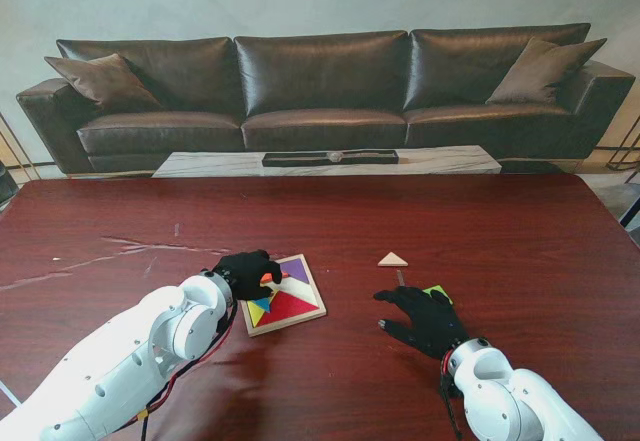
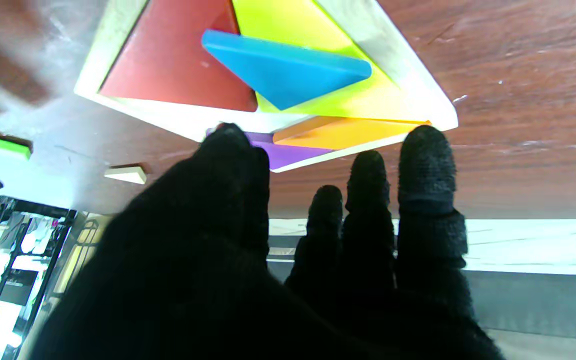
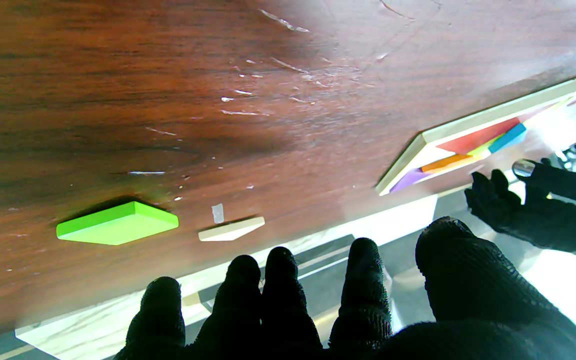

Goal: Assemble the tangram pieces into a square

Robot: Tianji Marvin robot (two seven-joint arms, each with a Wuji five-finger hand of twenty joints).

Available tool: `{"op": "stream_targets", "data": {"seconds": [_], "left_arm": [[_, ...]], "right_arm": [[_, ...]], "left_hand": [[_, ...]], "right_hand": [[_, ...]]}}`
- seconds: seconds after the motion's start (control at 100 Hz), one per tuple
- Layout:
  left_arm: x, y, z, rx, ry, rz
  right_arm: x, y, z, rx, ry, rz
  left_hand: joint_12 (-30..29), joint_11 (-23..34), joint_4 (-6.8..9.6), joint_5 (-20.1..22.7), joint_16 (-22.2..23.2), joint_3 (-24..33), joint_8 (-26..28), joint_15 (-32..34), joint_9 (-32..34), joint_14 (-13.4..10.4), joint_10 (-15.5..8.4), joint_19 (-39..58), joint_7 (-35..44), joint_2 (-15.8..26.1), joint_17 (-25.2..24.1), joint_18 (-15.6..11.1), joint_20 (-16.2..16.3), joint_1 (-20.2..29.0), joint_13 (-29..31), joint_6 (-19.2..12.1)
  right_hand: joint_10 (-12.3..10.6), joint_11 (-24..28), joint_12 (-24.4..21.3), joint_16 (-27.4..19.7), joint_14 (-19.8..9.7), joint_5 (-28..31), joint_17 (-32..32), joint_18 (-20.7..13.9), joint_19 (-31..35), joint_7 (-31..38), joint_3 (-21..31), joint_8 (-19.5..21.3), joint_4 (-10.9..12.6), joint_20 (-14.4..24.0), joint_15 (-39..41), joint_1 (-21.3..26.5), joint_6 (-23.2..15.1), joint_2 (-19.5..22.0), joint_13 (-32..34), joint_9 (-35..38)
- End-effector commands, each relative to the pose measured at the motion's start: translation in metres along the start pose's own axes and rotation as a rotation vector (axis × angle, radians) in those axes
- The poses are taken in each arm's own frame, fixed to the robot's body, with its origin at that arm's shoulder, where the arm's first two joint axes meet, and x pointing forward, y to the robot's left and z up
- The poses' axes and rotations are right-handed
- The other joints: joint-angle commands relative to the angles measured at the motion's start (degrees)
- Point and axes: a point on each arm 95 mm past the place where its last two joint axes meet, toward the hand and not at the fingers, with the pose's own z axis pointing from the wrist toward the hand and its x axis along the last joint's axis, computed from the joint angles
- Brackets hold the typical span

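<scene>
- A square wooden tray (image 1: 313, 286) is seen on the table (image 1: 520, 261), slightly left of centre and turned at an angle.
- In the tray a red triangle (image 1: 290, 306), a yellow triangle (image 2: 318, 75), a purple piece (image 1: 295, 268) and an orange piece (image 2: 338, 134) are laid flat.
- A blue triangle (image 2: 288, 70) is seen lying on top of the yellow and red ones, not seated flat in the tray.
- The left hand (image 1: 248, 273) is held at the tray's left, farther corner, over the orange and purple pieces.
- Its fingers (image 2: 425, 165) are spread and nearly straight in the left wrist view; nothing is gripped between them.
- Whether the fingertips touch the tray cannot be told.
- A green piece (image 3: 117, 223) lies on the table to the right of the tray, well apart from it.
- In the stand's view it is partly covered by the right hand (image 1: 425, 319).
- A pale triangle (image 1: 393, 259) lies farther from me than the green piece, between it and the tray's side of the table, touching neither.
- The right hand is held palm down with fingers (image 3: 363, 280) spread apart, and nothing is held in it.
- In the right wrist view the green piece is seen clear of the fingertips.
- A sofa (image 1: 320, 91) and a low table (image 1: 330, 161) are seen beyond the table.
</scene>
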Motion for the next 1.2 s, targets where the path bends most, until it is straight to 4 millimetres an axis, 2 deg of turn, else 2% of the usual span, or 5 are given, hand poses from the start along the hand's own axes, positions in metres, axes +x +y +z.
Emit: {"op": "stream_targets", "data": {"seconds": [0.0, 0.22, 0.43, 0.7, 1.19], "left_arm": [[0.006, -0.002, -0.004, -0.017, -0.022, 0.011], [0.009, -0.001, -0.014, -0.036, -0.128, 0.085], [0.005, 0.001, -0.024, -0.011, -0.159, 0.084], [0.001, 0.008, -0.04, 0.005, -0.191, 0.077], [-0.001, 0.022, -0.031, -0.018, -0.21, 0.04]], "right_arm": [[0.003, -0.002, -0.002, 0.004, 0.006, 0.0], [0.004, -0.003, -0.001, 0.003, 0.011, 0.004], [0.004, -0.003, -0.001, 0.005, 0.012, 0.006], [0.006, -0.005, 0.001, 0.012, 0.019, 0.011], [0.006, -0.004, 0.002, 0.015, 0.02, 0.009]], "left_hand": [[2.1, 1.9, 1.8, -3.2, 1.9, 0.8, 2.4, 2.3, -3.0, -0.4, 2.6, 1.0, 1.3, 2.1, -0.2, 0.4, 1.7, -3.6, -2.1, 3.9], [5.4, 2.6, 2.54, -7.1, 4.4, -11.6, 12.0, 4.5, -4.2, -1.0, 3.9, 2.8, 13.2, 7.6, 0.8, -1.2, 2.1, -6.9, -1.9, 8.2], [4.1, 0.7, 4.03, -0.6, 3.4, -28.0, 12.4, 2.9, -3.8, 0.5, 4.5, 2.2, 22.3, 15.2, -1.2, 0.7, 3.2, 2.5, -3.3, 1.6], [2.5, -0.4, 4.11, 14.0, 2.2, -28.8, 1.0, 1.3, -0.4, 1.9, 2.3, 1.9, 19.4, 18.5, -3.3, 3.7, 4.2, 3.5, -3.2, 0.0], [0.5, -0.8, 4.33, 16.8, 0.9, -28.7, -3.4, -0.5, 0.5, 2.9, 0.6, 1.3, 9.0, 18.9, -6.2, 5.8, 5.0, 4.1, -3.9, 2.1]], "right_hand": [[-0.3, -1.0, -0.4, 0.3, -1.5, -1.8, 0.1, 0.6, -1.5, -0.6, -1.3, 1.1, 1.3, 1.1, -0.4, 0.8, -0.8, 1.6, -1.4, -1.2], [-0.3, -1.0, -0.4, 0.3, -1.5, -1.8, 0.1, 0.9, -1.9, -0.5, -1.4, 1.1, 1.3, 1.2, -0.4, 0.8, -1.0, 1.6, -1.5, -1.2], [-0.2, -1.1, -0.5, 0.3, -1.6, -1.8, 0.1, 0.8, -2.3, -0.7, -1.4, 1.1, 1.3, 1.4, -0.5, 1.0, -1.3, 1.6, -1.5, -1.2], [-0.2, -1.1, -0.5, 0.3, -1.5, -1.8, 0.2, 0.7, -2.7, -0.6, -1.4, 1.1, 1.3, 1.6, -0.5, 1.1, -1.3, 1.7, -1.5, -1.2], [-0.2, -1.1, -0.5, 0.3, -1.6, -1.8, 0.4, 0.7, -3.3, -0.6, -1.4, 1.1, 1.3, 2.1, -0.5, 1.3, -1.4, 1.8, -1.6, -1.2]]}}
